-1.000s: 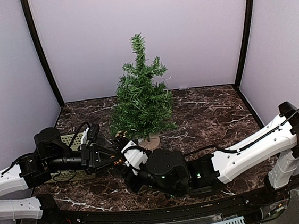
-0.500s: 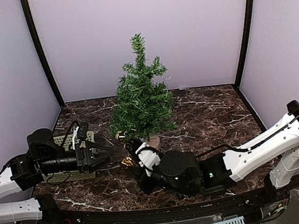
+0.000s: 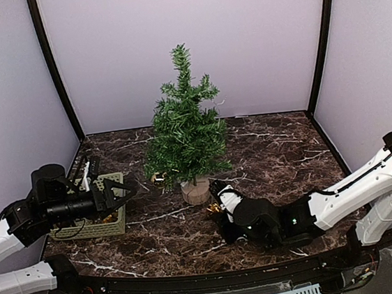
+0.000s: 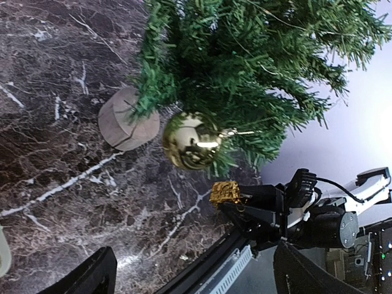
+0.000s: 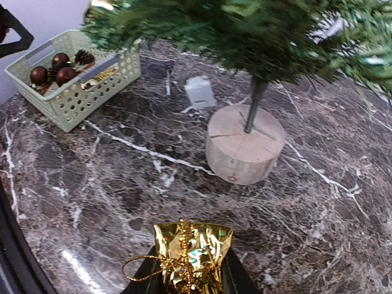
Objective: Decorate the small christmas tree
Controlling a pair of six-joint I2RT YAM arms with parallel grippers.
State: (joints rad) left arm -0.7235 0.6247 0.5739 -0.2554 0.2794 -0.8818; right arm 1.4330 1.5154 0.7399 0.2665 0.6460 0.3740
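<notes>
Right gripper [image 5: 191,277] pinches a small gold foil gift-box ornament [image 5: 192,248] between its dark fingers, low over the brown marbled tabletop [image 3: 273,146], near and just right of the miniature dark-green artificial fir [image 3: 187,130], which stands upright on its round pale wooden stump base [image 5: 245,146] at mid-table. Left gripper [image 3: 120,193], jaws spread wide and empty, hovers at the right edge of the pale green perforated plastic basket [image 5: 76,98] on the left, where dark red baubles [image 5: 52,68] and a pine cone [image 5: 84,57] wait. One shiny gold ball [image 4: 191,139] already hangs from a low branch on the tree's left side. Hanging the parcel cleanly likely calls for raising it to a bare branch tip on the near or right side, well apart from the ball, with the thin gold cord loop [image 5: 138,264] dangling free so it can slip over the needles. The light tree could tip if nudged, so a slow approach and a release only once the loop has caught seem wise.
</notes>
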